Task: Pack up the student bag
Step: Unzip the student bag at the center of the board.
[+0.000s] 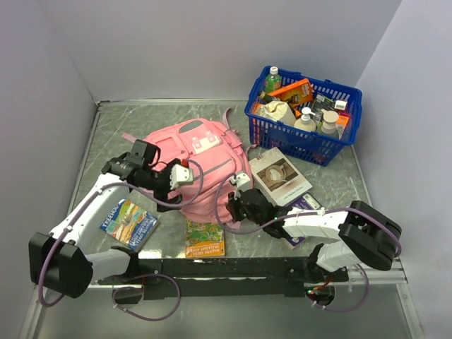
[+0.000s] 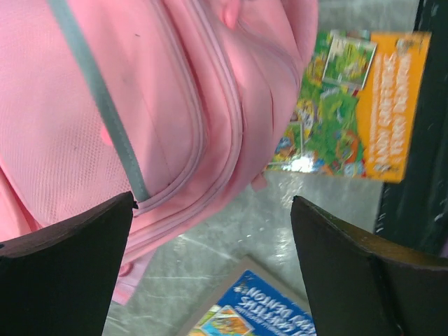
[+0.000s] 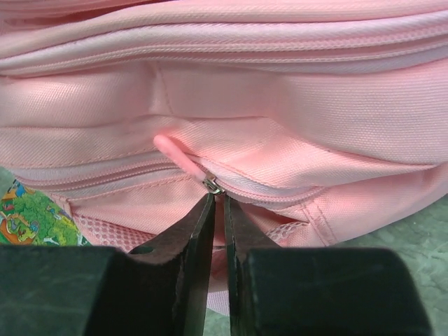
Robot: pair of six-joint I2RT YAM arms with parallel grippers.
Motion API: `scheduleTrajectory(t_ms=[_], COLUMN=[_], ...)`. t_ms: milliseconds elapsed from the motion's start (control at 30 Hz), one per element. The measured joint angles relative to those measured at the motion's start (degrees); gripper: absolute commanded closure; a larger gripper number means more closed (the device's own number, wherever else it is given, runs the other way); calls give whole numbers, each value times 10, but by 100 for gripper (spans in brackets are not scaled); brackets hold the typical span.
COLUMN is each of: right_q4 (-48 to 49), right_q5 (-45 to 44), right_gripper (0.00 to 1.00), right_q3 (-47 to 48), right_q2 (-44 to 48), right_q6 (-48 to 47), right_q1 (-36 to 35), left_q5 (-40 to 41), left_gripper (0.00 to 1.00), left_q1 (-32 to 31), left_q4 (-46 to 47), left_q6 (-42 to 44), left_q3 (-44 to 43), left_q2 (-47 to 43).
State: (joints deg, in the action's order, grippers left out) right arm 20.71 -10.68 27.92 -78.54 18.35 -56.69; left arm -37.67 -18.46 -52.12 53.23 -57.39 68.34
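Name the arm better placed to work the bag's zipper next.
Right, likely: the right hand has its nearly closed fingertips right at the zipper pull of the student bag. The left hand hangs wide open over the bag's side, gripping nothing.

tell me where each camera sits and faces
top external: above and behind the bases, looking down; both arms reach the student bag
left wrist: on the left arm, facing bag and orange book; open left tool shows
right wrist: on the right arm, close on the zipper; right tool nearly closed
shared: the bag
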Motion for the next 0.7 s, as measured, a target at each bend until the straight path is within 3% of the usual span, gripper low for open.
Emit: scheduleTrajectory(t_ms=[300, 433, 567, 633, 667, 700], right_q4=[-10, -11, -14, -16, -16, -16], right_q5=[19, 28, 37, 39, 40, 42], right_gripper=[82, 83, 84, 85, 86, 87], right_q3=[0, 0, 0, 0, 0, 0], right_q2=[8, 9, 10, 12, 13, 14], right_q6=[1, 3, 3, 3, 3, 3], right_q1=[15, 20, 28, 33, 35, 38], left_q5=[78, 133, 168, 174, 177, 181], left_gripper=[0, 13, 30, 48, 64, 74], left_q1=[-39, -60, -73, -73, -73, -73], left_q4=[35, 97, 173, 195, 212, 222], left_q6=[167, 216, 235, 238, 240, 239], left_q3=[53, 97, 130, 132, 137, 141], left_q2=[15, 17, 30, 37, 37, 37])
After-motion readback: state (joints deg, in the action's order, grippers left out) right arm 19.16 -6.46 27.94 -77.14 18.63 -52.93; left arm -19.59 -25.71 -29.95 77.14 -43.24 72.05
